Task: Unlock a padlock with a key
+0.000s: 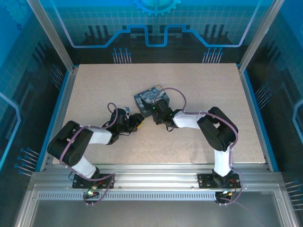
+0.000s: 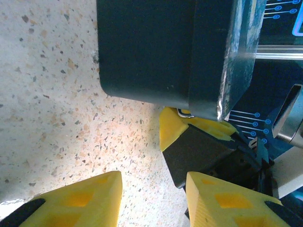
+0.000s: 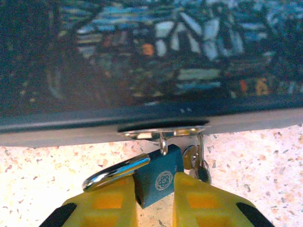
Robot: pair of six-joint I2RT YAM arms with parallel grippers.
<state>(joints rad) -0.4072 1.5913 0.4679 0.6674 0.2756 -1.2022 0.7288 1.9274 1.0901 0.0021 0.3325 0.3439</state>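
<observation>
- The padlock (image 3: 160, 177) hangs at the front edge of the dark blue box (image 3: 142, 61), and its body sits between the yellow fingers of the right gripper (image 3: 155, 191).
- The right gripper is closing on the padlock body, one pad to each side.
- The shiny shackle (image 3: 116, 171) points out to the left, above the left finger.
- The key (image 3: 195, 163) hangs just beside the padlock, on its right side, near the right finger.
- The left gripper (image 2: 151, 198) is released, with only bare desk (image 2: 57, 118) between its fingers; it is close to a corner of the box.
- The box wall stands directly behind the padlock; the desk edges are well apart from both grippers.
</observation>
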